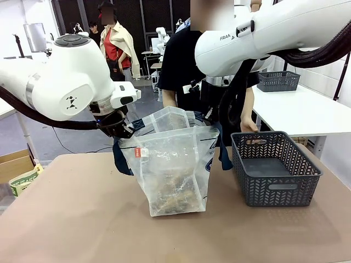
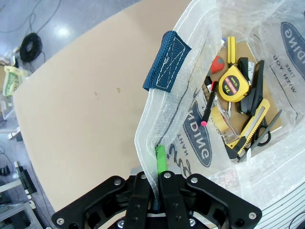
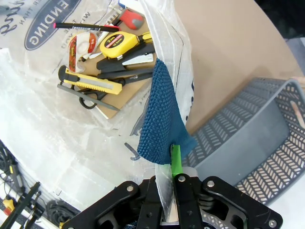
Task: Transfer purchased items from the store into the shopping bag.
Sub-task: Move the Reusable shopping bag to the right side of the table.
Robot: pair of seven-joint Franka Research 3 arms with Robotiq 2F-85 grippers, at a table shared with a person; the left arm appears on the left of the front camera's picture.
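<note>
The shopping bag [image 1: 173,159], clear plastic with navy handles and a small red tag, stands upright at mid-table, its mouth held wide between both arms. My left gripper [image 1: 122,130] is shut on the bag's left rim [image 2: 147,143], just below a navy handle [image 2: 167,59]. My right gripper [image 3: 172,164] is shut on the opposite rim, beside the other navy handle [image 3: 162,119]. The purchased items lie at the bottom: a yellow tape measure [image 2: 233,81], a yellow utility knife [image 3: 90,82], a tape roll [image 3: 78,45], scissors and a brown cardboard pack [image 3: 128,95]. From the front they read as a brownish jumble [image 1: 173,197].
A dark grey mesh basket [image 1: 274,167] stands right of the bag. A person stands behind the table, one hand [image 1: 249,126] by the basket's far rim. A green-and-white pack [image 1: 24,179] lies at the table's left edge. Bare tabletop [image 1: 82,219] spreads in front.
</note>
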